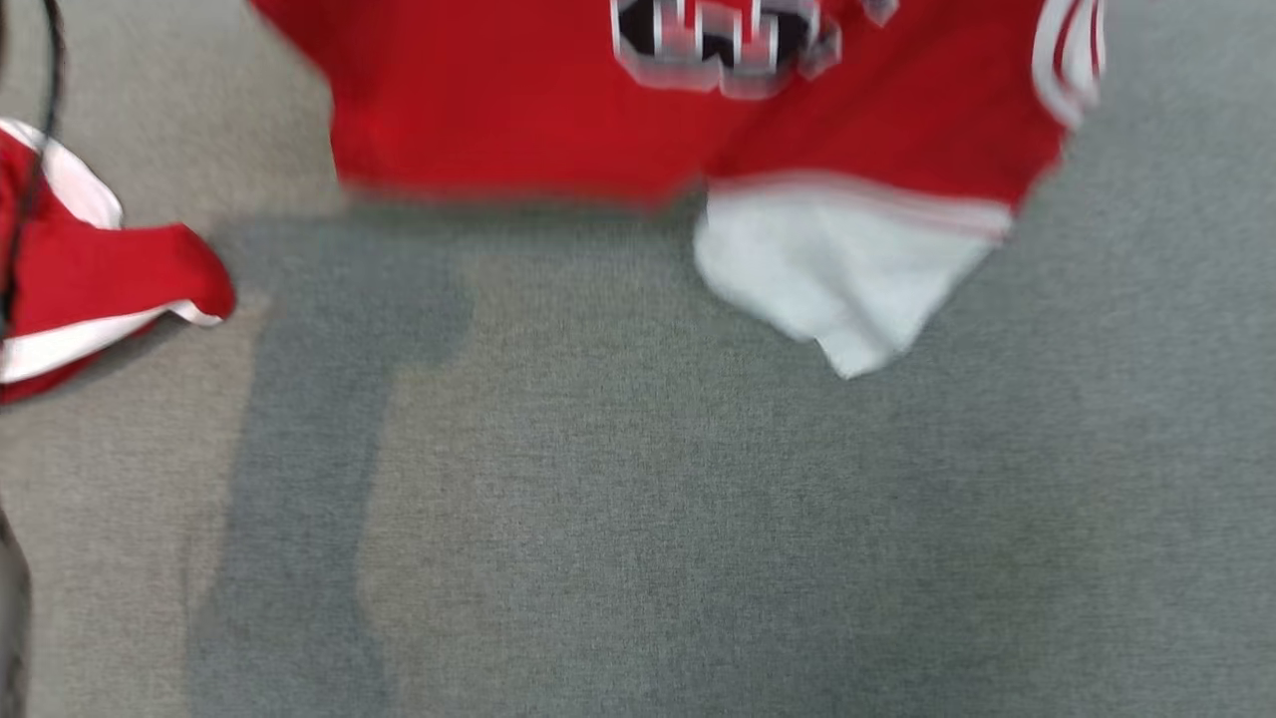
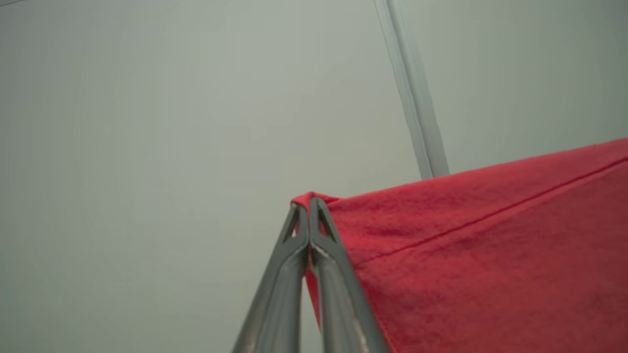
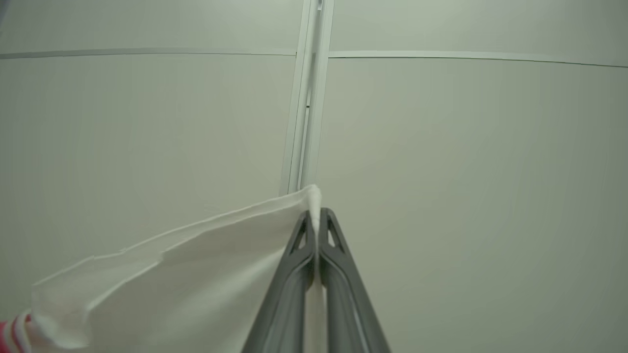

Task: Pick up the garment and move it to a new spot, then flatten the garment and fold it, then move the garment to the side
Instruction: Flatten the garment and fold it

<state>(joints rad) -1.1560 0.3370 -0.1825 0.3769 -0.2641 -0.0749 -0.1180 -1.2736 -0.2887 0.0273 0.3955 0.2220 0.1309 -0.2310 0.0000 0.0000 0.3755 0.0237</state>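
Note:
The garment (image 1: 518, 110) is a red jersey with white striped trim, a white panel (image 1: 837, 274) and black-and-white lettering. It hangs blurred across the top of the head view, above the grey cloth surface (image 1: 638, 519). In the left wrist view my left gripper (image 2: 309, 206) is shut on a red hemmed corner of the garment (image 2: 490, 255), which stretches away to the right. In the right wrist view my right gripper (image 3: 318, 215) is shut on a white edge of the garment (image 3: 196, 274), which spreads to the left with a bit of red striping at its far end.
A second red-and-white garment (image 1: 90, 279) lies crumpled at the left edge of the surface, with a dark cable (image 1: 30, 170) running over it. Both wrist views look up at a pale panelled wall (image 3: 441, 147) with a vertical seam.

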